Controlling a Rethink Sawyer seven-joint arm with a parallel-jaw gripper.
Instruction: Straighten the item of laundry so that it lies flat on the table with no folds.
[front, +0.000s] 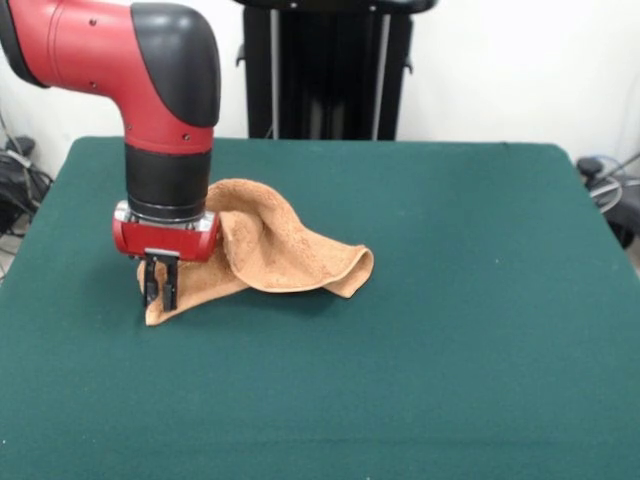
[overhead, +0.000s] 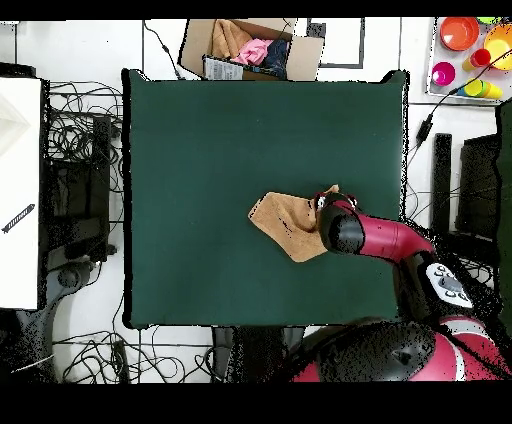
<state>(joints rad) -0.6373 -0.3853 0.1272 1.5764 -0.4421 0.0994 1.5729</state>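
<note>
So on the left of the front view the gripper (front: 160, 290) has its fingers pinched tight on a corner of the orange-tan towel (front: 285, 250), which trails off rightward, rumpled and folded over, on the green table (front: 450, 330).

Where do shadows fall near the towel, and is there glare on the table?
Front view: a soft dark shadow lies on the table under the towel, whose edge is lifted; no glare. Overhead view: the felt looks evenly lit, and the arm hides the pincer.
</note>
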